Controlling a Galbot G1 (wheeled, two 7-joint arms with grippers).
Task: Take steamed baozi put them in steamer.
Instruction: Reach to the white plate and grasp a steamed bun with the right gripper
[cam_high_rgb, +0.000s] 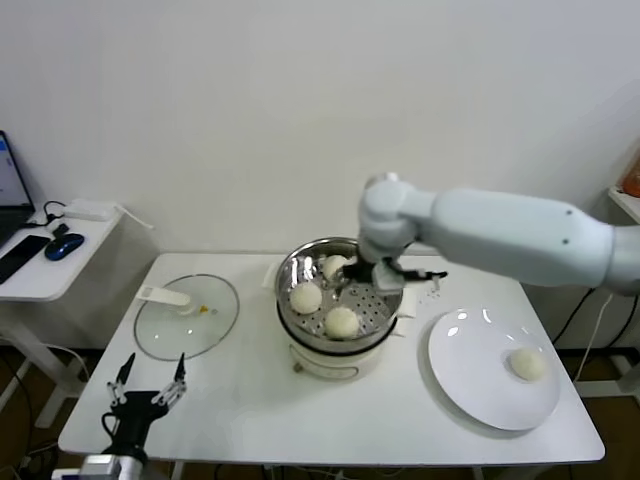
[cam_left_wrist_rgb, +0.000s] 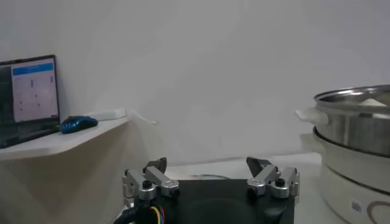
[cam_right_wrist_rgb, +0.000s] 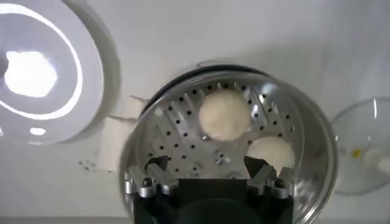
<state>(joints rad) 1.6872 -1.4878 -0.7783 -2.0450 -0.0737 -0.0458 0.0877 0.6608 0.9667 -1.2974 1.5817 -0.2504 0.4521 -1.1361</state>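
1. Our right gripper (cam_high_rgb: 372, 272) hangs spread and empty over the steamer (cam_high_rgb: 300, 262), mid-table.
2. Our left gripper (cam_high_rgb: 150, 385) waits open at the table's (cam_high_rgb: 250, 410) near left corner.
3. We count three baozi (cam_high_rgb: 342, 322) inside the steamer, a fourth baozi (cam_high_rgb: 528, 364) on the plate (cam_high_rgb: 470, 380) near the right edge.

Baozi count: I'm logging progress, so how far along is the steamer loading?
Done: three baozi sit in the steamer basket. In hand: nothing; the right pincer hangs open over the basket near the rear bun. Left: one baozi lies on the white plate. The left pincer is parked open near the table's front left, by the glass lid.
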